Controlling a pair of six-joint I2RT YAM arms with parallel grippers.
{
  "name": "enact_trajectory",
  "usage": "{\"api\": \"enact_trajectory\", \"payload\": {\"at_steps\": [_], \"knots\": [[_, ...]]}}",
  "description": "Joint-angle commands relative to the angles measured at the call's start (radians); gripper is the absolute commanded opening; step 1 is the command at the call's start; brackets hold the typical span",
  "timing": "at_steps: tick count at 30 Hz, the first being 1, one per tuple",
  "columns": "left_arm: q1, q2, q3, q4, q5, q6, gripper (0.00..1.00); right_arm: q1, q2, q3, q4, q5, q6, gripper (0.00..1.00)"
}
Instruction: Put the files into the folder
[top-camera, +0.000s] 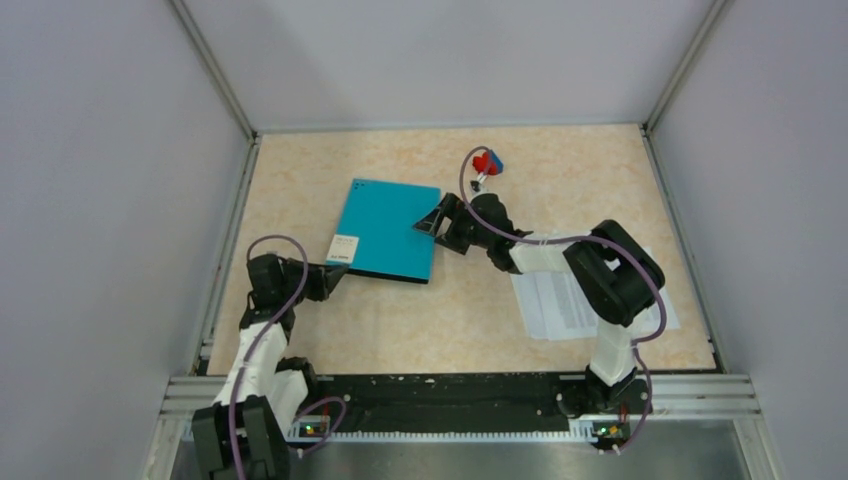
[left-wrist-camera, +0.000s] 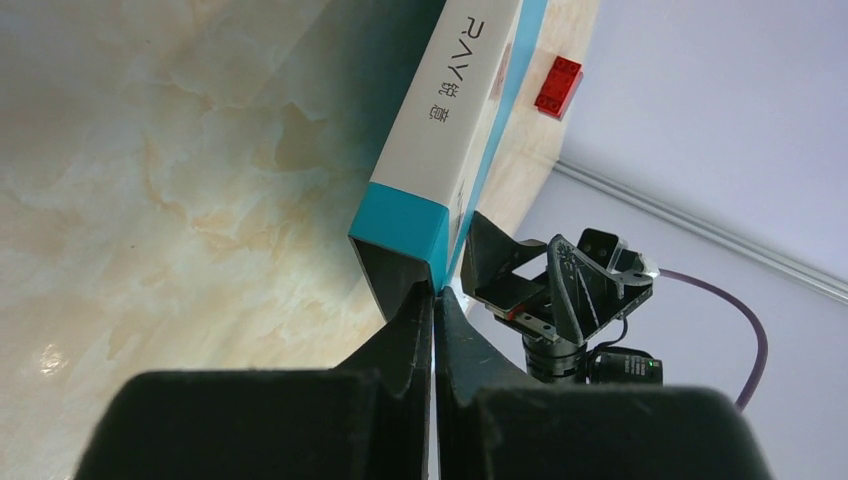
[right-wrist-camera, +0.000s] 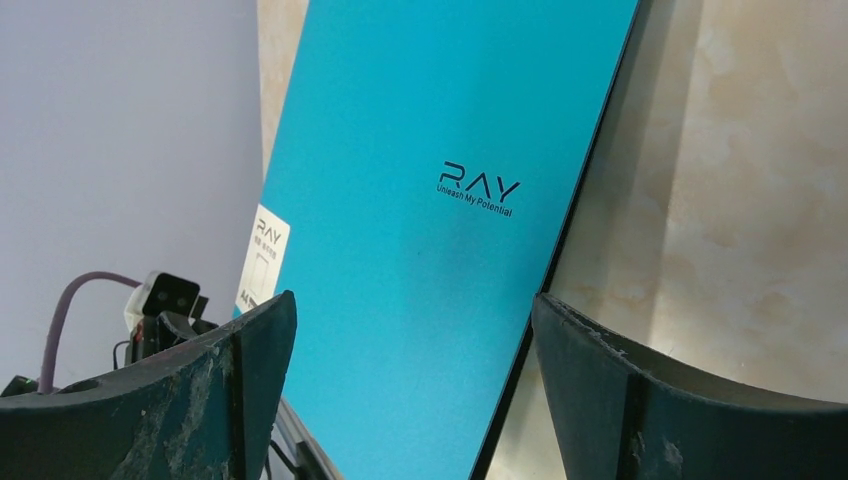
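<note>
The left gripper (left-wrist-camera: 435, 300) had its fingers (left-wrist-camera: 400, 340) pressed together, with their tips at the near-left corner of the folder (top-camera: 385, 230). The pictures did not show whether a thin cover edge was caught between them. The right gripper (right-wrist-camera: 412, 305) held nothing. Its fingers (right-wrist-camera: 255, 370) were spread wide and hovered over the folder's right side.

The folder lay closed on the table (top-camera: 400, 330), left of centre, teal side up. The files (top-camera: 555, 305) lay well apart from it to the right, partly under the right arm. A small red-and-blue block (top-camera: 488, 162) sat beyond the folder.

The folder looked light and stiff, with a smooth cover that would probably slip under a flat push. The best hold seemed to be a pinch on the cover's free edge while the other arm pinned a corner. The sheets looked thin and floppy and would likely fan apart, so the whole stack probably needed pinching at one edge and sliding rather than lifting high.
</note>
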Motion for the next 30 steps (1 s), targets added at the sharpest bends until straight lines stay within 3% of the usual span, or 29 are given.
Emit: {"api": "enact_trajectory", "payload": {"at_steps": [1,12,30], "knots": [[-0.008,-0.022,-0.014,-0.001,0.055,0.005,0.00,0.016,-0.024,-0.001,0.066,-0.034,0.034,0.86],[-0.008,-0.031,-0.012,-0.011,0.045,0.008,0.00,0.017,-0.041,-0.022,-0.026,0.033,0.011,0.86],[-0.007,-0.013,-0.027,-0.009,0.054,0.028,0.00,0.022,-0.032,0.028,0.021,-0.028,0.067,0.84]]}}
